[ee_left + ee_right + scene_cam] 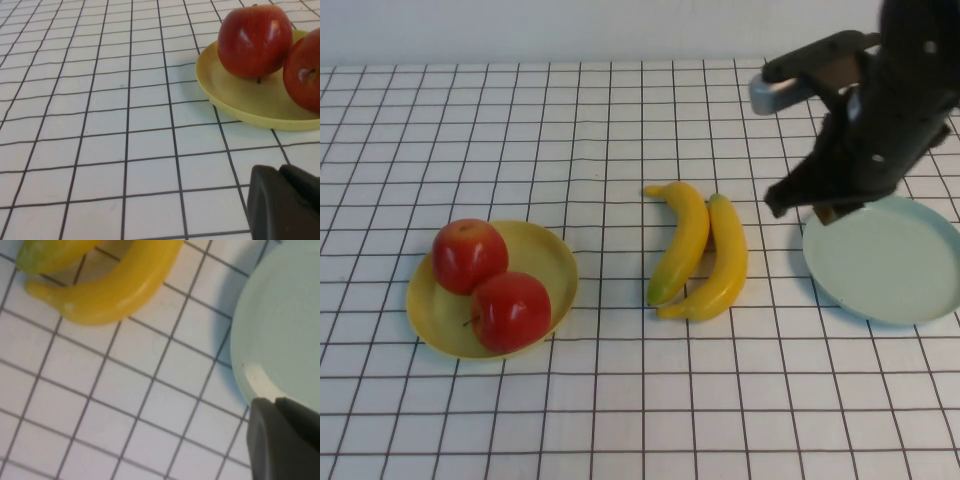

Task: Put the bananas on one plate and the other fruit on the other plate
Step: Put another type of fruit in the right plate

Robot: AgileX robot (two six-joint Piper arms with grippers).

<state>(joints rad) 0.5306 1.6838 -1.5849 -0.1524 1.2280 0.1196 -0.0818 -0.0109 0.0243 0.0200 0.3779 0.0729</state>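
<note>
Two apples (488, 283) sat on the yellow plate (556, 262), the closed left gripper (285, 202) nearby. Mid-table lay two bananas (701, 252), probably light, stiff and slick, best pinched mid-length. The right gripper (800, 196), closed and empty, hung over the blue plate's (890, 265) rim.

The yellow plate (240, 97) rests on the surface (100, 125), a white expanse ruled with a dark grid. The plate is shallow with a raised rim and is cut off at the frame edge. Two glossy red apples sit inside it, touching or nearly touching: one apple (255, 40) fully visible with a highlight on its skin, the second apple (305, 70) partly out of frame. The left claw (285, 205), dark, shows closed at the frame corner, apart from the plate, holding nothing.
</note>
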